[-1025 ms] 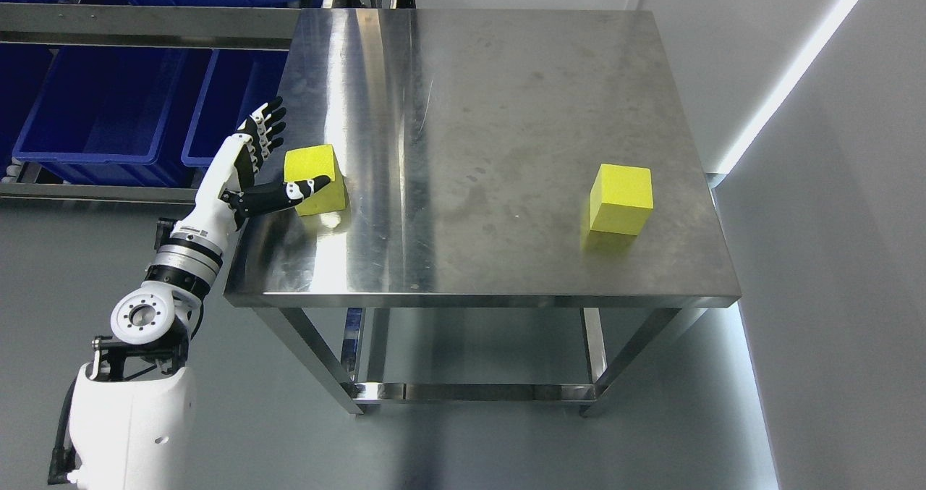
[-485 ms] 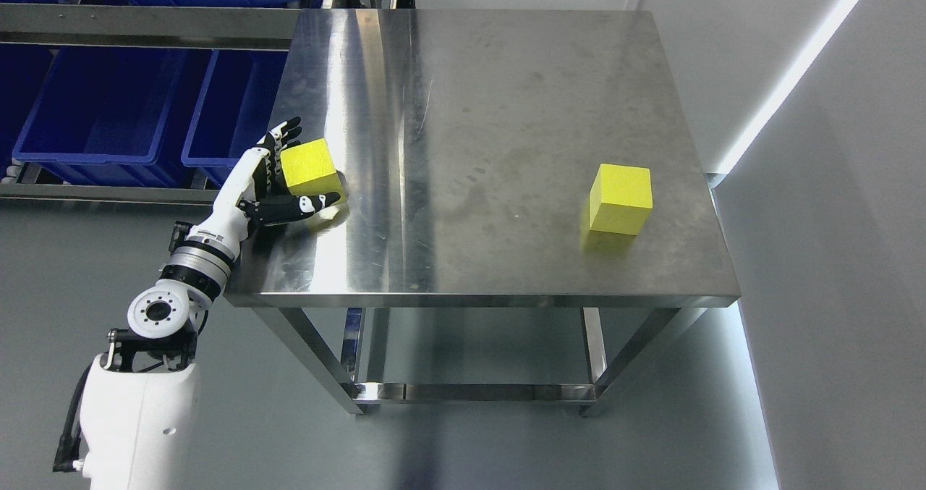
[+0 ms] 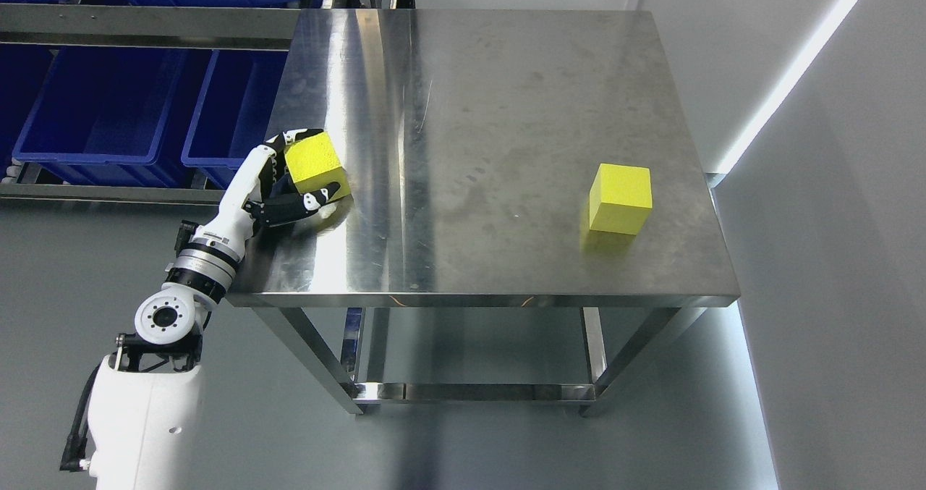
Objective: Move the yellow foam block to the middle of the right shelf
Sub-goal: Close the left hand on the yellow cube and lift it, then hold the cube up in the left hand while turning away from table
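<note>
Yellow foam block is gripped by the left hand at the steel table's left edge — fingers wrapped behind, thumb across the front. A second yellow block is seen near the table's right edge — well apart.

Bright, sharp picture; glare streaks the steel table, a light strip glows at right.

Table: stainless steel table, scuffed top, lower crossbar visible.
Bins: blue plastic bins on a metal rack, left of the table.
Wall: grey wall, right side.
</note>
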Tool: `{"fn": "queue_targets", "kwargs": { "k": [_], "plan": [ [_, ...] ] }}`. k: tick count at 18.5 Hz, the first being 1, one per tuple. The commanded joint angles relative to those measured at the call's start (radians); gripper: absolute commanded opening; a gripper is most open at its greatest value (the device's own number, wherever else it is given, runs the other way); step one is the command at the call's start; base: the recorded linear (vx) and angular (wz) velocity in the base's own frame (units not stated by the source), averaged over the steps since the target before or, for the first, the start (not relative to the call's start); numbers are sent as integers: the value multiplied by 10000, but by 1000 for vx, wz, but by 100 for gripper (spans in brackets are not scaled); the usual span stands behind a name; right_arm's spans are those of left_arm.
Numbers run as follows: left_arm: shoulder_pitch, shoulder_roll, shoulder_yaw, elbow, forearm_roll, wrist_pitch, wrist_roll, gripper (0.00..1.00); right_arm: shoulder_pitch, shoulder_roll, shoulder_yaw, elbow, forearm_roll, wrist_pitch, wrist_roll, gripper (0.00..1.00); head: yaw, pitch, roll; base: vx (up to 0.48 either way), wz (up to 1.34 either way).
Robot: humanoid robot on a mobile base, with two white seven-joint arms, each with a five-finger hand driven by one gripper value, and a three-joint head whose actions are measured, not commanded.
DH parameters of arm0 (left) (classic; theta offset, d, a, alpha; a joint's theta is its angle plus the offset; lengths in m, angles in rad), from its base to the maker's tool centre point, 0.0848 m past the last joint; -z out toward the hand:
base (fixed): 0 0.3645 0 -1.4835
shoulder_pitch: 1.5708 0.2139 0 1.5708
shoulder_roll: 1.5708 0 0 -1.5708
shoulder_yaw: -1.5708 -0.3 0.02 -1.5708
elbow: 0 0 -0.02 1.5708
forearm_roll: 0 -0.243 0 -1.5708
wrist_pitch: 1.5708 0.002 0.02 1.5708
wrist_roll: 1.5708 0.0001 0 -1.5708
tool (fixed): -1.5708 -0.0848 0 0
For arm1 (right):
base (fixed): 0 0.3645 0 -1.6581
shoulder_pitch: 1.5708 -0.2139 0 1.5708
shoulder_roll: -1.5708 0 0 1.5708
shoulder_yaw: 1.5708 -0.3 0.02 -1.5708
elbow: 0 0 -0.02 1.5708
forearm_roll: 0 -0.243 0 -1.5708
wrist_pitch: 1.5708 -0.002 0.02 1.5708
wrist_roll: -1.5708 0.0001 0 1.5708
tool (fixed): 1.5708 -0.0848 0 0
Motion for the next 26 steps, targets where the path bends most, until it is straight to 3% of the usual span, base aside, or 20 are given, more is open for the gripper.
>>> {"fn": "queue_targets", "kwargs": {
  "k": [1,7,26],
  "plan": [
    [-312,-1034,733,29,35,-907,6,47,-30,-175,0,-175,0,0,3,100,0,0,0,0,0],
    [-897,-1123,1149,-1015,938,-1354,-9,49,-30,-175,0,-175,0,0,3,100,0,0,0,0,0],
    [-759,-1123,1225,-1016,1001,-1709,-9,51,-30,-175,0,-175,0,0,3,100,0,0,0,-73,94]
  ]
}}
